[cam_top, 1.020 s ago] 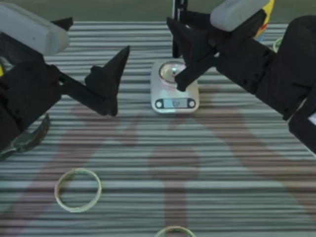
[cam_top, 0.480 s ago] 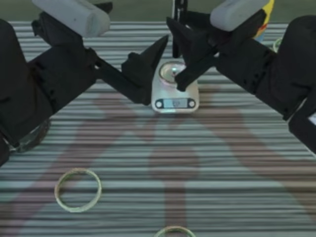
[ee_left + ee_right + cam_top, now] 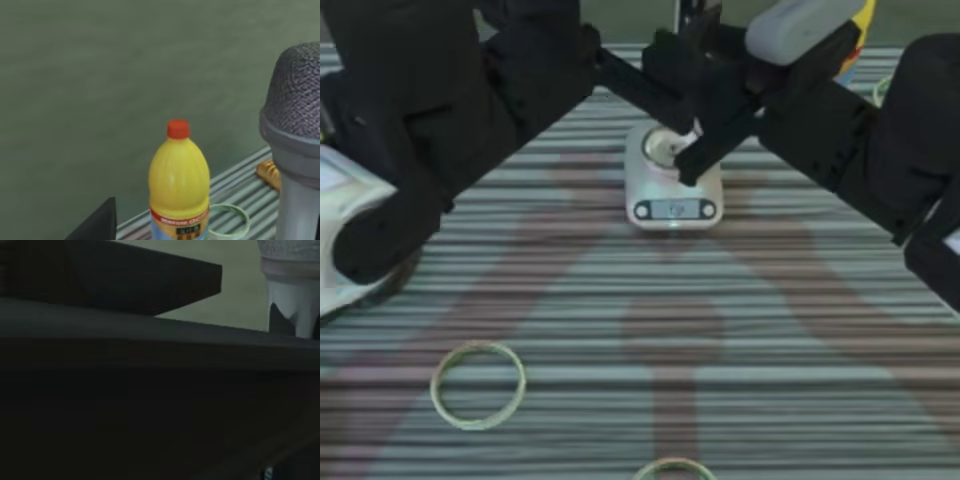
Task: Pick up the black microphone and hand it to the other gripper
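Fingers of right gripper (image 3: 688, 152) clamp black microphone (image 3: 665, 147) above scale (image 3: 673, 190); left gripper (image 3: 655, 75) alongside, grip unclear — handover pending.

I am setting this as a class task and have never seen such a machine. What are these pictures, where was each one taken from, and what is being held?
These are two black robot arms at a striped table, in a computer simulation. One picture looks down from above; the other two come from a camera on each arm's wrist. The right gripper holds the microphone upright above a silver scale, fingers shut on its handle. The left gripper reaches in close to the microphone; its wrist camera sees the grey mesh head and, farther off, a yellow bottle with a red cap. Pale rings lie on the table. The right wrist picture is mostly dark.
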Action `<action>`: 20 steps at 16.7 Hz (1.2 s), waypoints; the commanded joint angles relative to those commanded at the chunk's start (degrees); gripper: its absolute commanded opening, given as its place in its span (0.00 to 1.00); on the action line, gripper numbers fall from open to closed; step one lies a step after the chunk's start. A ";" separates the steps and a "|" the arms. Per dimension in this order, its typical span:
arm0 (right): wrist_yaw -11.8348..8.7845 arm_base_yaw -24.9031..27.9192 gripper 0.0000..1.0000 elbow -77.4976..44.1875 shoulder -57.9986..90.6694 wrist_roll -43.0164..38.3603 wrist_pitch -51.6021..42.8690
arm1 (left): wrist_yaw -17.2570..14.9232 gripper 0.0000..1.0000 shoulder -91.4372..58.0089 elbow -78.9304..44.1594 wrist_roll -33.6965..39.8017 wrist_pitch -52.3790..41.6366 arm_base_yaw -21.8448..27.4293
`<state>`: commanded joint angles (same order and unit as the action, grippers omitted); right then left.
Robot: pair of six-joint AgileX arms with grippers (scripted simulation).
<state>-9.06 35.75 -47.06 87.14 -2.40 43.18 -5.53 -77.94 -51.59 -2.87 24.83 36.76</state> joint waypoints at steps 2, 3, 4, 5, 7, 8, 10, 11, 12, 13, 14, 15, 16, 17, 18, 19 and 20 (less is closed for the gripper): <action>0.00 0.00 0.00 0.00 0.00 0.00 0.00 | 0.34 1.00 -5.05 -3.37 -0.01 1.55 0.45; 0.00 0.00 0.00 0.00 0.00 0.00 0.00 | 0.47 1.00 -6.70 -4.62 -0.01 2.08 0.62; 0.00 0.00 0.00 0.00 0.00 0.00 0.00 | 0.56 1.00 -7.75 -5.44 -0.01 2.42 0.73; 0.00 0.00 0.00 0.00 0.00 0.00 0.00 | 0.60 1.00 -8.20 -5.79 0.00 2.56 0.77; 0.00 0.00 0.00 0.00 0.00 0.00 0.00 | 0.60 1.00 -8.21 -5.80 0.00 2.57 0.77; 0.00 0.00 0.00 0.00 0.00 0.00 0.00 | 0.60 1.00 -8.21 -5.80 0.00 2.57 0.77; 0.00 0.00 0.00 0.00 0.00 0.00 0.00 | 0.60 0.85 -8.21 -5.80 0.00 2.57 0.77; 0.00 0.00 0.00 0.00 0.00 0.00 0.00 | 0.60 0.77 -8.21 -5.80 0.00 2.57 0.77; 0.00 0.00 0.00 0.00 0.00 0.00 0.00 | 0.60 0.70 -8.21 -5.80 0.00 2.57 0.77; 0.00 0.00 0.00 0.00 0.00 0.00 0.00 | 0.60 0.62 -8.21 -5.80 0.00 2.57 0.77; 0.00 0.00 0.00 0.00 0.00 0.00 0.00 | 0.60 0.55 -8.21 -5.80 0.00 2.57 0.77; 0.00 0.00 0.00 0.00 0.00 0.00 0.00 | 0.60 0.47 -8.21 -5.80 0.00 2.57 0.77; 0.00 0.00 0.00 0.00 0.00 0.00 0.00 | 0.60 0.40 -8.21 -5.80 0.00 2.57 0.77; 0.00 0.00 0.00 0.00 0.00 0.00 0.00 | 0.60 0.32 -8.21 -5.80 0.00 2.57 0.77; 0.00 0.00 0.00 0.00 0.00 0.00 0.00 | 0.60 0.25 -8.21 -5.80 0.00 2.57 0.77; 0.00 0.00 0.00 0.00 0.00 0.00 0.00 | 0.60 0.17 -8.21 -5.80 0.00 2.57 0.77; 0.00 0.00 0.00 0.00 0.00 0.00 0.00 | 0.60 0.10 -8.21 -5.80 0.00 2.57 0.77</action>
<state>-9.06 35.75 -47.06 87.14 -2.40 43.18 -4.93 -86.14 -57.39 -2.87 27.40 37.54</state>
